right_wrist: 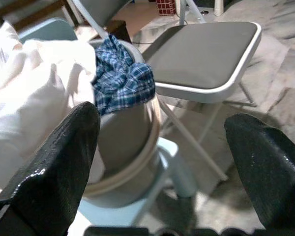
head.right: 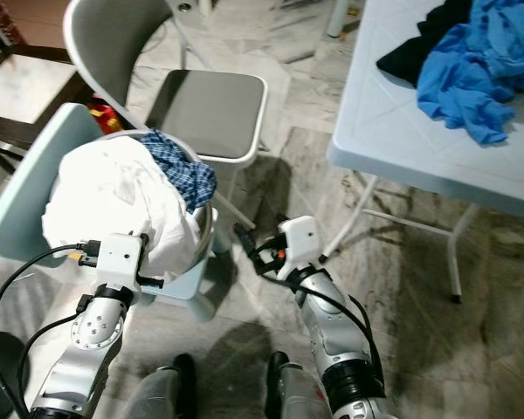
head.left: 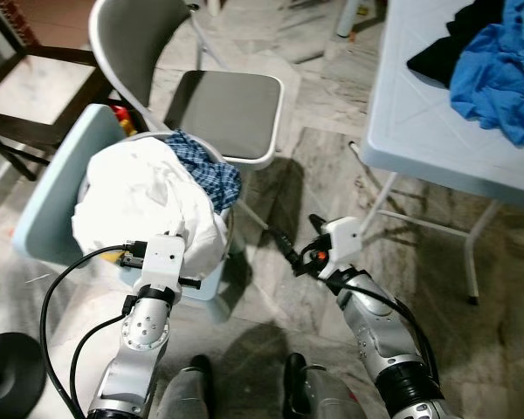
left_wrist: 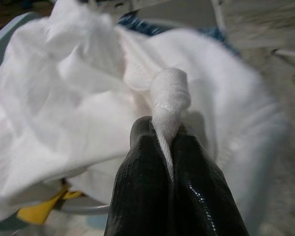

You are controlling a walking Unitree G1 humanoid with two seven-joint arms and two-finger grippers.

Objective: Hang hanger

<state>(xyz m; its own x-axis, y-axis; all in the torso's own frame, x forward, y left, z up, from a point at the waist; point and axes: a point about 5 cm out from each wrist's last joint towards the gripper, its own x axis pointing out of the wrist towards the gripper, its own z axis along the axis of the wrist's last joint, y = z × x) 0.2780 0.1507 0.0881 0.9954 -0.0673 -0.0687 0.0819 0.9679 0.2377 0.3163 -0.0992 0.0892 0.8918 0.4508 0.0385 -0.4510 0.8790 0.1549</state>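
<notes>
A heap of white cloth [head.left: 140, 201] fills a round beige basket [right_wrist: 128, 142], with a blue plaid garment [head.left: 208, 170] on its far side. My left gripper [left_wrist: 162, 130] is shut on a rolled fold of the white cloth at the basket's near edge. A yellow plastic piece [left_wrist: 39, 209] pokes out from under the cloth; I cannot tell what it is. My right gripper [head.left: 297, 231] hangs open over the floor to the right of the basket, fingers [right_wrist: 64, 162] wide apart and holding nothing.
The basket rests on a light blue plastic seat [head.left: 61, 183]. Behind it stands a grey folding chair [head.left: 223, 109]. A pale blue table [head.left: 437, 122] at the right carries blue clothes [head.left: 498, 70] and a black one. Dark wooden furniture [head.left: 35, 96] stands far left.
</notes>
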